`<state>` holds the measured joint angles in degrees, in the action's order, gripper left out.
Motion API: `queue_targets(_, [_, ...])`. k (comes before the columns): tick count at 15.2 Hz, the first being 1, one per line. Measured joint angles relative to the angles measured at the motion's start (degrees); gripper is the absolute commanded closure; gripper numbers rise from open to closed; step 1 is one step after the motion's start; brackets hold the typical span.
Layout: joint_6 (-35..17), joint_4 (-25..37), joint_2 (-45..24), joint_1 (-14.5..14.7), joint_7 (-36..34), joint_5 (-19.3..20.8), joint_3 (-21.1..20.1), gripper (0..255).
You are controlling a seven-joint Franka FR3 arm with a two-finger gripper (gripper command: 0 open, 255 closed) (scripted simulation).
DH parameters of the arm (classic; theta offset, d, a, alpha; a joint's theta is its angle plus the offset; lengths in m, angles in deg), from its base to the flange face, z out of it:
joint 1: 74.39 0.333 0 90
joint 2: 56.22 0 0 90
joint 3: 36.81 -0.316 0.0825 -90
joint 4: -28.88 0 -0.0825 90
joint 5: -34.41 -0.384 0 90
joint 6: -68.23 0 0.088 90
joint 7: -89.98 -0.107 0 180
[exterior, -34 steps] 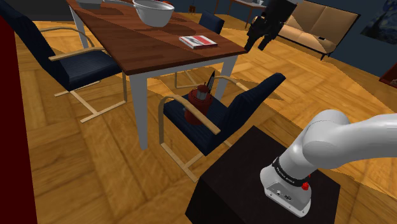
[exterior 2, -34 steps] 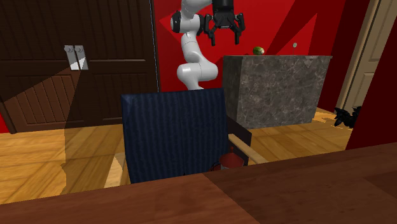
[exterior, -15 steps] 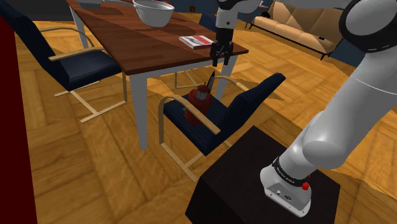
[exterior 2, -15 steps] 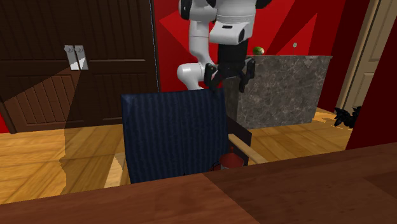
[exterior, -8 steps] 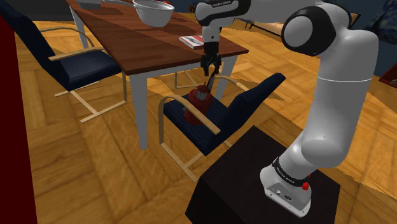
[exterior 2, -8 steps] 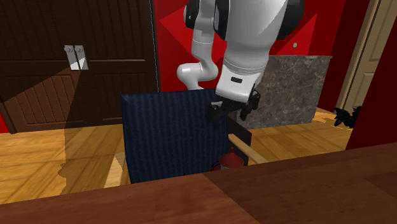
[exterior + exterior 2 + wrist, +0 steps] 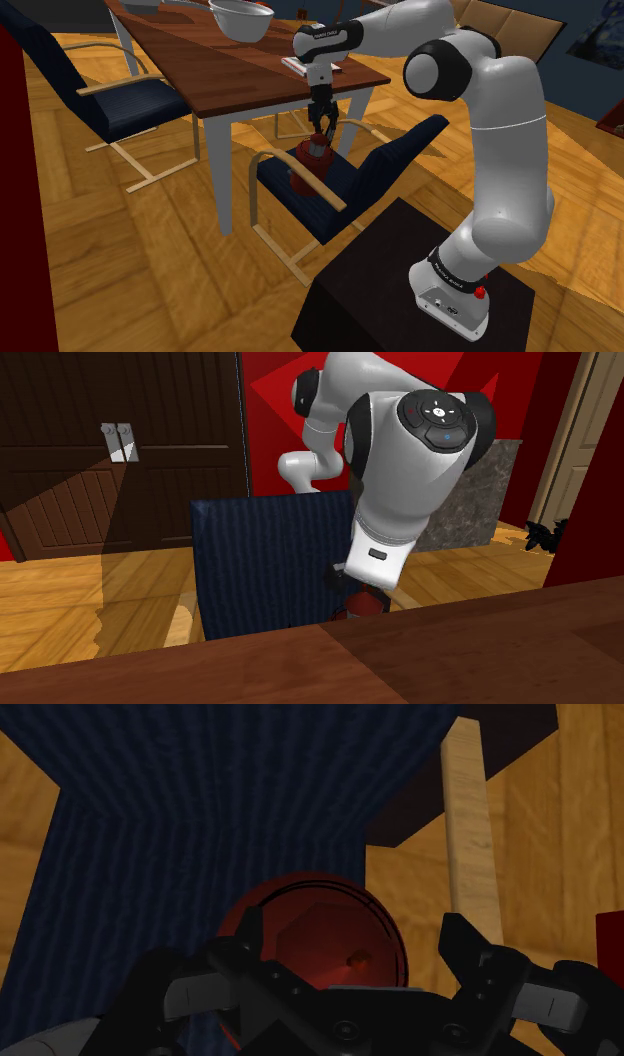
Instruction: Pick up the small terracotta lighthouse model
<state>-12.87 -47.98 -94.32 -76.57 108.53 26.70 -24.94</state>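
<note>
Moved: gripper (image 7: 322, 128) has descended to just above the dark red lighthouse model (image 7: 306, 168) on the chair (image 7: 338, 196).
Gripper: spread wide, empty.
Handling: probably rigid, brittle; clasp its round top.

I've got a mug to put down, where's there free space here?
The table top is bare between the white bowl and the book. The chair at the shoulder view's left is free too. The near chair is crowded: lighthouse there, claw over it.

Parquet floor (image 7: 120, 260). Dark wooden table (image 7: 215, 62) far left, navy chairs (image 7: 125, 100) around. Beige sofa (image 7: 520, 28) far right. Red wall (image 7: 262, 422), dark door (image 7: 60, 472).
</note>
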Motion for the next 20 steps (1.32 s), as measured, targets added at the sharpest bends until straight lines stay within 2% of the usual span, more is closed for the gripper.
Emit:
queue_targets(4, [-2.4,-1.4,-1.1,0.1,0.1,-0.2,-0.1,0])
queue_targets(5, [-2.5,-1.4,-1.3,0.1,0.1,-0.2,-0.2,255])
queue_targets(15, [-2.6,-1.3,-1.3,0.0,0.1,-0.2,-0.1,255])
queue_targets(20, [-0.4,-0.3,-0.3,0.1,0.0,-0.1,-0.1,255])
